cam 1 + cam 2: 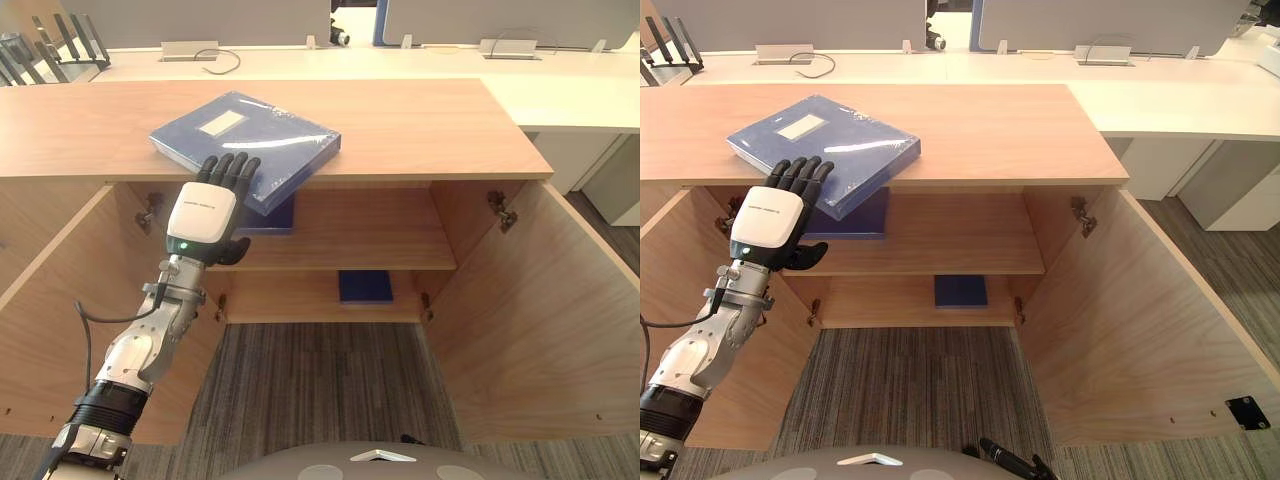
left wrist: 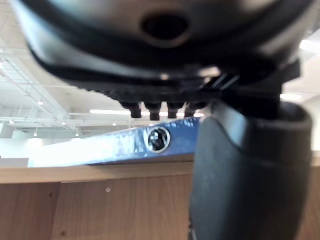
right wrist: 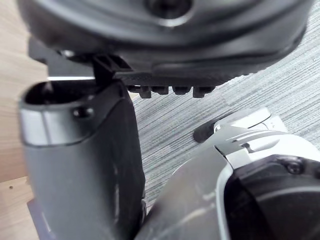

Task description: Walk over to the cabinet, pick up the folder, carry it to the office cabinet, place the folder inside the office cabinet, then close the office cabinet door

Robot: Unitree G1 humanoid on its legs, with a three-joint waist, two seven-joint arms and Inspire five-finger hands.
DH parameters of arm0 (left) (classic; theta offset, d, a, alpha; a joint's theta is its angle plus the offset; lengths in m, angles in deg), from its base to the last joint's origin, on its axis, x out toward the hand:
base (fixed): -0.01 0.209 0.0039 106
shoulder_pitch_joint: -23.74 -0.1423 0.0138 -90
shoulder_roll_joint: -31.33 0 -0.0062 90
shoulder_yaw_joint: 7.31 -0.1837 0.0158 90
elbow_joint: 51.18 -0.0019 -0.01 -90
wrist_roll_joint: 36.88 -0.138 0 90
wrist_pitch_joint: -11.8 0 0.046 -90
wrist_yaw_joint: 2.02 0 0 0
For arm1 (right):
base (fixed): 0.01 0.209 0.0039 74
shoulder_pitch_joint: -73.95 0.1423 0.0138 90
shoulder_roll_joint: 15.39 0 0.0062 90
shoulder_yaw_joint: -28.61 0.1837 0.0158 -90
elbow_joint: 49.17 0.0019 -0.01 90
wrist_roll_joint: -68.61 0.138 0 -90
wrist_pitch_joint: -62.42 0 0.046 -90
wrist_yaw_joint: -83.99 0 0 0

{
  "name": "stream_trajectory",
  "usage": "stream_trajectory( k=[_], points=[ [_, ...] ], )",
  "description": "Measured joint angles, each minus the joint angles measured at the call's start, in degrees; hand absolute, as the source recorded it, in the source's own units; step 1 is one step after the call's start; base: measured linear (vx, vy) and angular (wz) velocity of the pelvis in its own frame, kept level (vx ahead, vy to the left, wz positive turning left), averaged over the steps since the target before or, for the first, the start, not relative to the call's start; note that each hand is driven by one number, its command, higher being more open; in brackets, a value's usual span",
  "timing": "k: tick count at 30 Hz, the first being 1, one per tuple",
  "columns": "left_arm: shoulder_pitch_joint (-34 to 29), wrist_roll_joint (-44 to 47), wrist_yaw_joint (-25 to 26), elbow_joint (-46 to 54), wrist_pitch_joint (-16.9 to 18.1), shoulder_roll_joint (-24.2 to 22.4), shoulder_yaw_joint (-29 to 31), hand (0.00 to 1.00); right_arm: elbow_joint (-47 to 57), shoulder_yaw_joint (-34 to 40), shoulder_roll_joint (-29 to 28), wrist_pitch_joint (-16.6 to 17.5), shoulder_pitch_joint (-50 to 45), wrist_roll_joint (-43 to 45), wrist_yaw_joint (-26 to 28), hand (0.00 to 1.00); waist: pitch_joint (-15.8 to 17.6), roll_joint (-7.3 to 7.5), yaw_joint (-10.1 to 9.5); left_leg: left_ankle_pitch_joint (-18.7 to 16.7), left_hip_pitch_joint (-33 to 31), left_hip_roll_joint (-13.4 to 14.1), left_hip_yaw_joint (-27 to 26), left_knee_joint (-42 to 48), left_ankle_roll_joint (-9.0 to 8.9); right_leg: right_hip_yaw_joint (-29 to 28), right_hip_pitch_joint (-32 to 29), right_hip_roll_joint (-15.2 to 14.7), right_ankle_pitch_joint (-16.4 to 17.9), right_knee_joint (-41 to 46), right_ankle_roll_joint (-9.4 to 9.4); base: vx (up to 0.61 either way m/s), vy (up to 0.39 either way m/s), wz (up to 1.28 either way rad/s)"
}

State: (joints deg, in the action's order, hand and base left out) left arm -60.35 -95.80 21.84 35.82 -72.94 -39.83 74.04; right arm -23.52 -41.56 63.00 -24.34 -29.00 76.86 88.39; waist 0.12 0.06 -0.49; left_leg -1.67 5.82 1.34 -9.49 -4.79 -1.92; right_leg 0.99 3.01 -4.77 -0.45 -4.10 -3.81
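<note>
A blue folder (image 1: pixel 245 135) with a white label lies on the wooden cabinet top (image 1: pixel 420 130), its near corner jutting out over the front edge. My left hand (image 1: pixel 205 215) is raised to that corner. Its fingers (image 1: pixel 230 170) lie fairly straight on the folder's upper face, and the thumb (image 1: pixel 235 250) sticks out below the cabinet top, apart from the folder. The left wrist view shows the folder's edge (image 2: pixel 115 145) just past the fingertips. My right hand (image 3: pixel 80 160) hangs relaxed and open over the carpet, holding nothing.
Below the top, the cabinet stands open, with one door (image 1: pixel 60 300) swung out left and another (image 1: pixel 540 320) right. One dark blue folder (image 1: pixel 275 215) lies on the upper shelf, another (image 1: pixel 365 287) on the lower. A white desk (image 1: pixel 400 65) runs behind.
</note>
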Motion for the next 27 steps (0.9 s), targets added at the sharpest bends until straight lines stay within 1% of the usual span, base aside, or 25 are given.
stream_trajectory(
  k=[4,7,12,16,23,27],
  points=[
    [3.2,0.0,0.0,-1.6,-0.4,0.3,-0.8,1.0,0.0,0.4,0.0,0.0,0.2,0.0,0.0,1.0,0.1,-0.17,0.54,0.0,0.2,0.0,-0.3,0.0,0.0,-0.3,0.0,0.0,0.0,0.1,0.02,0.0,0.0,-0.03],
    [5.0,0.0,0.0,-1.7,-0.4,2.1,-1.9,1.0,0.0,1.0,-0.1,0.0,0.3,0.0,0.0,1.0,0.3,-0.44,0.78,0.0,0.4,-0.1,-1.0,0.0,-0.05,-1.0,-0.2,0.1,-0.2,0.0,-0.01,-0.02,-0.009,-0.11],
    [7.8,0.0,0.0,-2.1,-0.3,2.2,-2.3,1.0,0.0,1.7,-0.1,0.0,0.3,0.0,0.0,1.0,0.4,-0.61,1.06,0.0,0.4,-0.4,-1.1,0.0,-0.04,-1.3,-0.3,0.1,-0.3,0.0,-0.05,-0.02,-0.012,-0.03],
    [8.0,0.0,0.0,-2.4,-0.3,2.2,-2.3,1.0,0.0,2.0,-0.2,0.0,0.3,0.0,0.0,1.0,0.4,-0.7,1.4,0.0,0.4,-0.5,-1.1,0.0,-0.04,-1.3,-0.3,0.0,-0.3,0.0,-0.05,0.0,0.0,0.0],
    [8.1,0.0,0.0,-8.8,-0.5,2.2,-2.3,1.0,0.1,2.0,-0.2,0.0,0.3,0.0,0.0,1.0,0.4,-0.72,1.93,0.0,0.4,-0.5,-1.2,0.0,-0.05,-1.3,-0.3,0.0,-0.3,0.0,-0.07,-0.01,-0.009,0.0],
    [8.2,0.0,0.0,-9.9,-0.6,2.2,-2.3,1.0,0.1,1.9,-0.2,0.0,0.3,0.0,-0.1,1.0,0.4,-0.72,2.0,0.0,0.4,-0.5,-1.3,0.0,-0.05,-1.3,-0.3,0.0,-0.3,-0.1,-0.08,-0.02,-0.017,0.0]
  ],
)
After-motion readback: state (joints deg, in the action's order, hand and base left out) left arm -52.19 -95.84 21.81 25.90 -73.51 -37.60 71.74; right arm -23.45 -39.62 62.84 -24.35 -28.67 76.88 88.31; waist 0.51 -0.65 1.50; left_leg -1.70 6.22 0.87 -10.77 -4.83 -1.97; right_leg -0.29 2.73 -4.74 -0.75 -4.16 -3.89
